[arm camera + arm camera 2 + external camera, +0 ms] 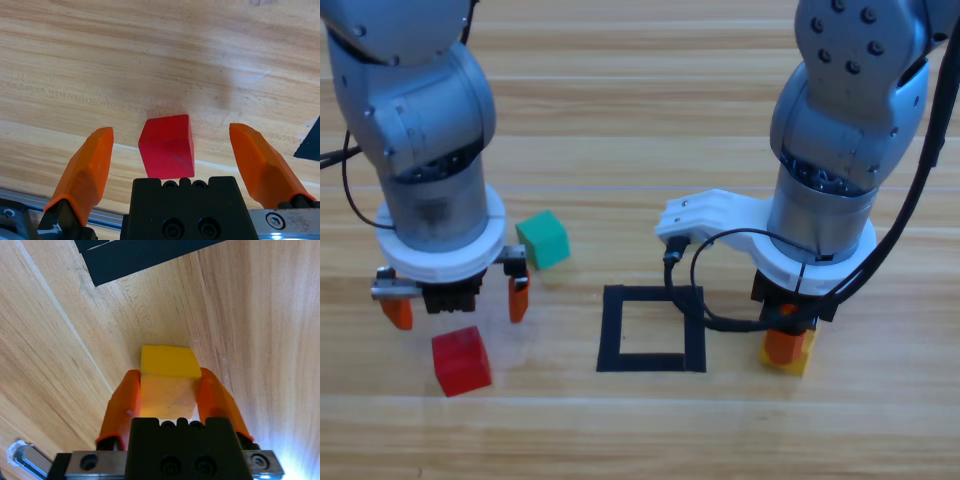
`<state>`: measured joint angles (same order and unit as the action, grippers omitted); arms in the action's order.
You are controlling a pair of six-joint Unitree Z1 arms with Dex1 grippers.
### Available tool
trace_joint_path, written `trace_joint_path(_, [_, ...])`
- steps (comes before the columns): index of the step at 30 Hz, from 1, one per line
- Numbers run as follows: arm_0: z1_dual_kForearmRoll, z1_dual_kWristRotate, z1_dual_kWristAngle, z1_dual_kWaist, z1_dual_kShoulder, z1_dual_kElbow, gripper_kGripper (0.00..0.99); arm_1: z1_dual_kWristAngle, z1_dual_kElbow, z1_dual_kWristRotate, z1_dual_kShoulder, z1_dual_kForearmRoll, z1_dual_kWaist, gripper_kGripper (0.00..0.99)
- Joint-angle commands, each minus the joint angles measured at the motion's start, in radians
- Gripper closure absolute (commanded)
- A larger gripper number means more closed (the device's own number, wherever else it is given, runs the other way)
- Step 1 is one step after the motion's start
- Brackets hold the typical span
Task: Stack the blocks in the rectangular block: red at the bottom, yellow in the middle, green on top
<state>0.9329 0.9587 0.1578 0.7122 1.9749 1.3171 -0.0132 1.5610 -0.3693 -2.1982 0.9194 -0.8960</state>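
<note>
**Three cubes, two grippers, one tape square**

Left gripper (457, 302) spread wide just above red cube (460, 361). Right gripper (167, 400) pinching yellow cube (167, 365), mostly hidden from above, right of rectangular block (651, 329). Green cube (543, 240) apart, up-left.

Pale wooden table (620, 120) seen from above, planks laid crosswise with darker seams, surface evenly lit, soft shadows cast, no wall or floor shown
</note>
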Motion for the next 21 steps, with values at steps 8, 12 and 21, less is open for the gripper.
trace_joint_path(8, [-0.089,0.052,-0.073,-0.069,0.007,-0.113,0.000,-0.004,0.004,0.030,-0.024,0.050,-0.017,0.990])
trace_joint_path(12, [-0.118,0.072,-0.100,-0.069,0.009,-0.133,0.000,0.012,-0.010,0.073,0.054,0.062,-0.001,0.990])
trace_joint_path(21, [-0.146,0.117,-0.118,-0.069,0.016,-0.137,0.000,0.041,-0.032,0.110,0.097,0.062,0.035,0.990])
